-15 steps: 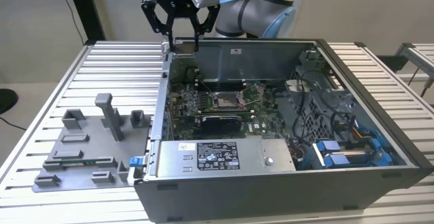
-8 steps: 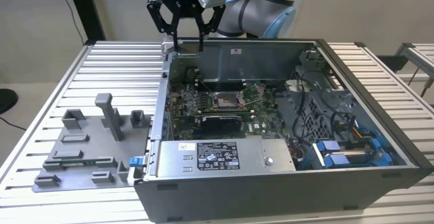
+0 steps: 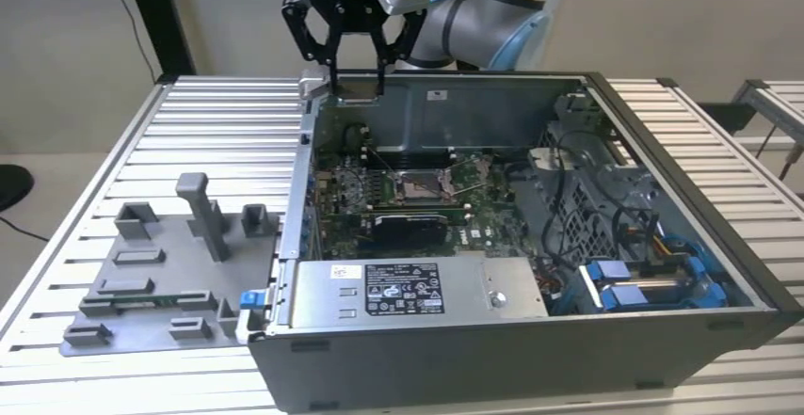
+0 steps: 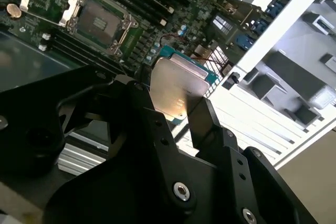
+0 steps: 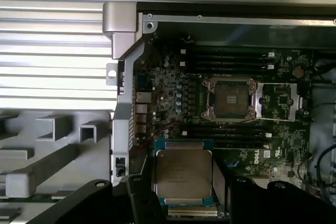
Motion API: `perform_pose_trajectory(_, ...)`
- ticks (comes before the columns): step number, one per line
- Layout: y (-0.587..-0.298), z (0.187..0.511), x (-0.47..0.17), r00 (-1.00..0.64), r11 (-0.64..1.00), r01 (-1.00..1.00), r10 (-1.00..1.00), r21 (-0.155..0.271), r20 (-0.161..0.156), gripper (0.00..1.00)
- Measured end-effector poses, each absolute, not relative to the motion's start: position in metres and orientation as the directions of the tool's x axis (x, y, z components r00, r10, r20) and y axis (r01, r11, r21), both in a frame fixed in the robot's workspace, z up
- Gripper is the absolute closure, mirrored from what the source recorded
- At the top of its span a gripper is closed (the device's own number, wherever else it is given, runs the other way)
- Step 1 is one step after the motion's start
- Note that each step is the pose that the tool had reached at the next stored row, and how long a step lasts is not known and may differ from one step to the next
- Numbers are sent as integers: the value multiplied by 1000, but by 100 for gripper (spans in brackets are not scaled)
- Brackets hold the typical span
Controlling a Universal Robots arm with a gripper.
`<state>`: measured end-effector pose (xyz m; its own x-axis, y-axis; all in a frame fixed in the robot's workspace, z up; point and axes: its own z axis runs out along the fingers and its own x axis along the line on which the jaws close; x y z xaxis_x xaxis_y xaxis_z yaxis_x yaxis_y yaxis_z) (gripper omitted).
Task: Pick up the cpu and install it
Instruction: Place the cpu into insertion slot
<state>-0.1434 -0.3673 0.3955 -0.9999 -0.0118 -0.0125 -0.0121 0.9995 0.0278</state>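
In both wrist views the cpu (image 5: 182, 174) (image 4: 176, 85), a flat square chip with a pale metal top and a green rim, sits between the black fingers (image 5: 220, 182) of my gripper (image 5: 182, 184) (image 4: 173, 100), which is shut on it. In the exterior view my gripper (image 3: 357, 86) hangs above the far left corner of the open computer case (image 3: 703, 335). The dark metal-framed socket (image 3: 419, 186) (image 5: 231, 98) (image 4: 100, 22) on the green board lies bare, apart from the chip and below it.
A grey fixture plate (image 3: 164, 274) with upright posts lies on the slatted table (image 3: 75, 161) at the exterior view's left. Inside the case are a silver labelled box (image 3: 402, 288), memory slots (image 5: 231, 59) and blue-tipped cables (image 3: 641, 283).
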Motion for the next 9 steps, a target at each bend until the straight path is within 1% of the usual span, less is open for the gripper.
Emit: perform_pose_trajectory(9, -367, 396, -133, -1000, 1000, -12, -12, 28, -13, 100)
